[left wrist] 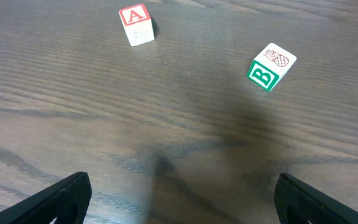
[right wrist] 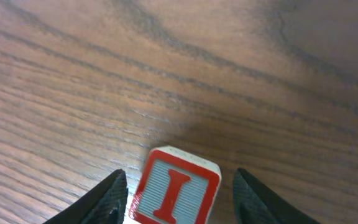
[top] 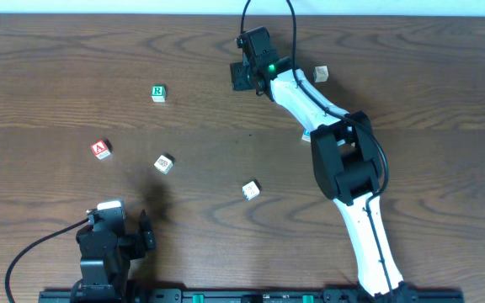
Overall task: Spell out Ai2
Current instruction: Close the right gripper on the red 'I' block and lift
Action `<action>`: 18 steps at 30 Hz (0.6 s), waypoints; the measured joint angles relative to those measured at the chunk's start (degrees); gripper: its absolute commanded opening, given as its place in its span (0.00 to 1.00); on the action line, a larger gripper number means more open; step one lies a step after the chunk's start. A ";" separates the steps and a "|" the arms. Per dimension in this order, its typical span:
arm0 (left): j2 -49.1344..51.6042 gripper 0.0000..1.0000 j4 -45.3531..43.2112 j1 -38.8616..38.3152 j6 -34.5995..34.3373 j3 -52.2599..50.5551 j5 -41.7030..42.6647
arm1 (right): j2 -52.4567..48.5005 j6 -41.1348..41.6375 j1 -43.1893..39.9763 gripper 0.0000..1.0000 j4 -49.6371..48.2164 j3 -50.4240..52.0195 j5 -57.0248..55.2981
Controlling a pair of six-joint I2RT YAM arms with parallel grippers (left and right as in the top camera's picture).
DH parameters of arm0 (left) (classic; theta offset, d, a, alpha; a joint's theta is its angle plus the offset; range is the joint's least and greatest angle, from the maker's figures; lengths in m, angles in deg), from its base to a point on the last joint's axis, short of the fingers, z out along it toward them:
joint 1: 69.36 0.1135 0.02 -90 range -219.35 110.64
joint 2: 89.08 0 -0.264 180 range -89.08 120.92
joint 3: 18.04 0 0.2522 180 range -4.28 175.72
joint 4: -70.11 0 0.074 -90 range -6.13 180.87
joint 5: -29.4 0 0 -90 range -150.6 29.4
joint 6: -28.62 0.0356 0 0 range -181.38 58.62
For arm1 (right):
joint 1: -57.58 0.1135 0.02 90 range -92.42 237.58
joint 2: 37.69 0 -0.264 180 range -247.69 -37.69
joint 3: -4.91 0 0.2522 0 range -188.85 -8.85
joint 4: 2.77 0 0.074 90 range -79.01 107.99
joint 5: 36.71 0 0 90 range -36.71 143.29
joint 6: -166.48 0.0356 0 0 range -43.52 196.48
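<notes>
- The left fingers point(left wrist: 61, 200) are nearest, low over the dark wooden surface point(top: 49, 76) at its near left. They are spread wide, with only bare wood between them.
- The left arm point(top: 99, 252) sits folded up behind them, its cable looping off to the left.
- Right of that, toward the middle, a small pale cube point(top: 251, 190) lies alone. I cannot read its faces.
- A little farther back on the left is the B cube point(left wrist: 271, 66), with a green "B" on its side and a pineapple drawing on top. It is turned corner-on to the left wrist camera.
- Left of it and a bit farther back stands the A cube point(left wrist: 135, 23), red letter facing up, well apart from the others.
- The right arm point(top: 343, 160) reaches from the near right edge diagonally toward the far middle.
- Beside its elbow a scrap of blue and white point(top: 306, 133) pokes out. Too much is hidden to say what it is.
- Farther still, on the left, sits the green R cube point(top: 158, 93).
- A tan cube point(top: 321, 74) lies close to the right forearm's far side, its markings too small to read.
- Farthest are the right fingers point(right wrist: 104, 200), down at the surface on either side of the I cube point(right wrist: 178, 193).
- The red "I" faces up. A thin strip of wood shows beside each finger, so they straddle the cube without pinching it.
</notes>
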 measured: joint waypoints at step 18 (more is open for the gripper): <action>0.00 0.95 0.00 0.00 0.00 0.00 0.00 | 0.00 0.44 0.15 0.25 -0.79 -0.13 0.00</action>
